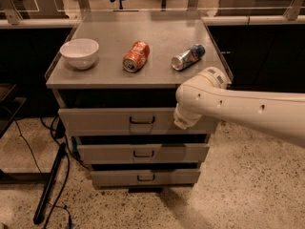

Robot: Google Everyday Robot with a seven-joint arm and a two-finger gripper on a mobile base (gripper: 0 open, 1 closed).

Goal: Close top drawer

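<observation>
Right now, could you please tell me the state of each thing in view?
top drawer: partly open.
hand: at the top drawer's front, right of its handle.
white bowl: upright, empty.
orange can: lying on its side.
blue can: lying on its side.
middle drawer and bottom drawer: cannot tell whether fully shut.

I see a round white bowl [79, 53] upper left, orange metal can [136, 56] lying upper centre, blue-silver can [188, 57] just right

Cabinet top [157, 78] carries bowl [79, 53]; orange can [136, 56]; blue can [188, 57]
</observation>
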